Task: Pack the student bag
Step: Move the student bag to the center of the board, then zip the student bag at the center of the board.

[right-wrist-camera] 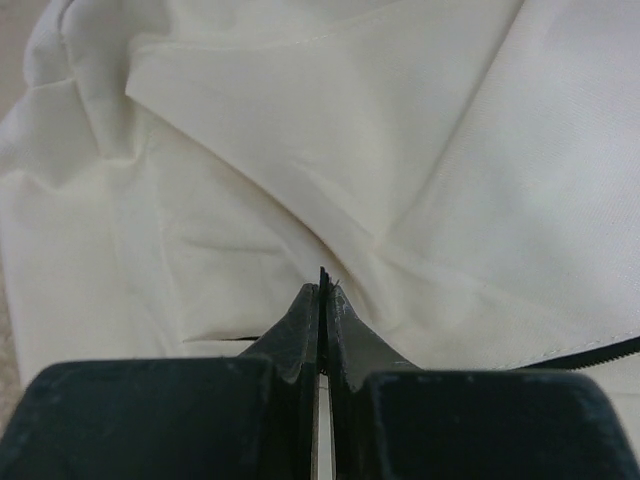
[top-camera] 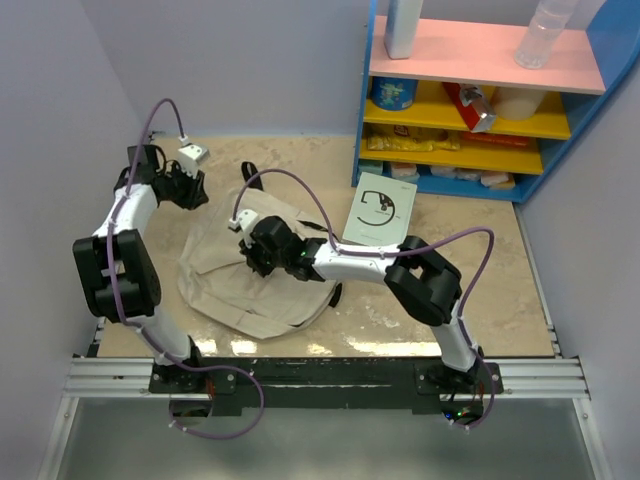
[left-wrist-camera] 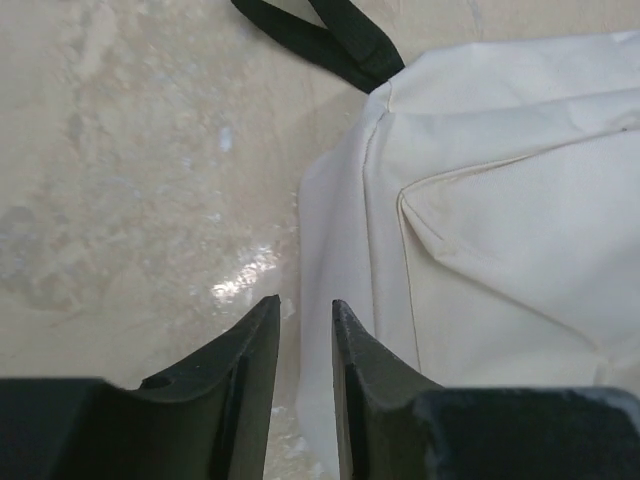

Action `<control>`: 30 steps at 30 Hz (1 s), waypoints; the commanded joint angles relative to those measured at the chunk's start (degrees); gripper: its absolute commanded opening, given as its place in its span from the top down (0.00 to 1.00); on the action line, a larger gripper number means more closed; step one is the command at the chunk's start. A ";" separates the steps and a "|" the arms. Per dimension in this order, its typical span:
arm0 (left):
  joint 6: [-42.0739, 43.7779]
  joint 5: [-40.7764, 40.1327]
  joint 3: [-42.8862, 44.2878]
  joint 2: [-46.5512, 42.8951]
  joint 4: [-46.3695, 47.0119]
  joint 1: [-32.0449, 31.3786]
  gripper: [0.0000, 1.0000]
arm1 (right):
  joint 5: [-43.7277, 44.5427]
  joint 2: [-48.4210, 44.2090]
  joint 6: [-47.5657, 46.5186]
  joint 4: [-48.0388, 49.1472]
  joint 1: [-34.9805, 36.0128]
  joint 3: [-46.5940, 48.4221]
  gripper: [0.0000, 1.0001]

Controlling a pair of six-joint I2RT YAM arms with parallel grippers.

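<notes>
Right gripper: nearest the lens in the right wrist view. Fingers pressed together, tips at a fold of the bag. A pale sliver shows low between them; cannot tell if cloth is pinched.
Why there (judgement): reached across to the middle of the bag, probably to lift a flap or find the opening.
Left gripper: fingers a narrow gap apart, nothing between them. It hangs over bare table just beside the bag's left edge.
Why there (judgement): waiting at the edge, placed to pin or pull the cloth once the other arm raises it.
Bag: lies slumped and flat on the table, left of centre, between the two arms. One black strap trails off its far end.
Zip: a short black run at the right of the right wrist view. Open or shut, cannot tell.
Book: flat on the table near the bag's far right side, not in it.
Shelf: far right corner, holding bottles and packets, well apart from both grippers.
Progress (judgement): early; the bag looks limp and unfilled, and the book is still outside.
Risk (judgement): soft cloth may slide instead of opening.
</notes>
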 commanded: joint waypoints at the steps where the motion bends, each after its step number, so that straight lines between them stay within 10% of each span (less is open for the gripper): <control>1: 3.25 7.74 5.68 -4.27 -8.07 2.97 0.64 | -0.05 2.12 4.04 1.37 -3.84 5.47 1.00; 11: 26.74 15.68 -14.95 -17.46 -27.54 2.63 0.68 | -6.20 3.97 7.46 3.30 -4.19 9.42 1.00; 21: 27.01 20.95 -21.90 -20.97 -20.17 1.13 0.63 | -8.49 5.37 11.77 4.53 -4.37 16.28 1.00; 30: 25.43 20.17 -30.87 -27.83 -7.60 1.13 0.35 | -10.16 5.47 13.45 5.23 -4.45 16.37 1.00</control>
